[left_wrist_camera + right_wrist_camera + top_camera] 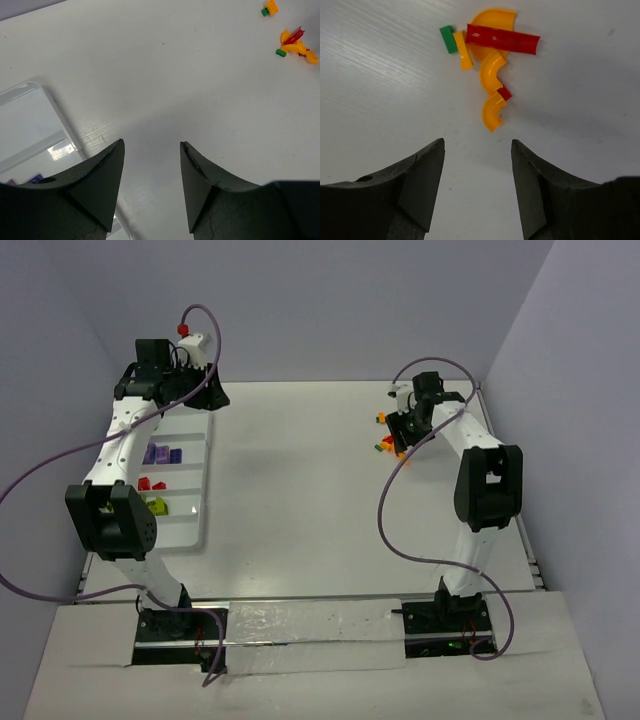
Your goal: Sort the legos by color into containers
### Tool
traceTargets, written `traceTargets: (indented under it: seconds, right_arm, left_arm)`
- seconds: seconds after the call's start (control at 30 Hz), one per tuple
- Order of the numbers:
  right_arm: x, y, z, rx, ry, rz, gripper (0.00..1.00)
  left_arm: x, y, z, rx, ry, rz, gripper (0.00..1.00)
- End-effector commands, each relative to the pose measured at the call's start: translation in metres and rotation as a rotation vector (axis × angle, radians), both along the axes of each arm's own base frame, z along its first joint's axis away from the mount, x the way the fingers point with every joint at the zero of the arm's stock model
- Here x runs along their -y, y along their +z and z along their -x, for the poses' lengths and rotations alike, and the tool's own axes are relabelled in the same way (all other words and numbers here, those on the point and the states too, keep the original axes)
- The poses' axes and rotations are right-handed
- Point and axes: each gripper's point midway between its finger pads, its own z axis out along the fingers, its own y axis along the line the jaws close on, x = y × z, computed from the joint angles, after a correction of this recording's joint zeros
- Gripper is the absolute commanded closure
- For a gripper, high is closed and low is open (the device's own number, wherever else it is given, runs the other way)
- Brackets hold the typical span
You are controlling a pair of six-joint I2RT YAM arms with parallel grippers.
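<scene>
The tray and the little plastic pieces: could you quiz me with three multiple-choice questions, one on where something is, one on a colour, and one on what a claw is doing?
1. Where in the top view is the white tray?
A. left side
B. centre
C. right side

2. What colour is the long straight piece lying across the curved pieces?
A. purple
B. red
C. blue

3. How is the right gripper?
A. shut on a brick
B. shut, empty
C. open, empty

Answers:
1 A: it lies along the left edge.
2 B: it shows bright red against the orange curves.
3 C: its jaws stand apart with nothing between them.
</scene>
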Motion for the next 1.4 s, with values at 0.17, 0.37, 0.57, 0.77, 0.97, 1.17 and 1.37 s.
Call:
traceTargets:
  seconds: [0.17,0.37,0.57,0.77,0.97,1.17,1.37]
  right_arm:
    - [0.023,-0.025,-0.009,-0.071,0.073,0.098,0.39]
    - [0.027,-0.04,-0.013,-0.101,0.085,0.106,0.4]
    - [0.03,-0.046,-0.02,-0.108,0.09,0.113,0.42]
    - [0.029,-0.053,-0.022,-0.126,0.108,0.103,0.49]
    - [0.023,-0.058,-0.013,-0.165,0.144,0.072,0.5]
    - [0.017,-0.06,-0.01,-0.18,0.166,0.043,0.55]
    - [0.017,-0.063,-0.012,-0.183,0.17,0.044,0.55]
  left_arm:
    - [0.012,0.008,-0.004,-0.006,-0.034,0.077,0.43]
    - [0.013,0.004,-0.007,-0.022,-0.035,0.082,0.44]
    - [0.012,0.004,-0.009,-0.025,-0.03,0.078,0.43]
    - [0.012,0.003,-0.01,-0.028,-0.027,0.076,0.44]
    - [0.012,0.001,-0.011,-0.036,-0.026,0.079,0.44]
    - [0.012,-0.002,-0.01,-0.042,-0.027,0.08,0.44]
    - [0.012,-0.001,-0.01,-0.04,-0.027,0.078,0.44]
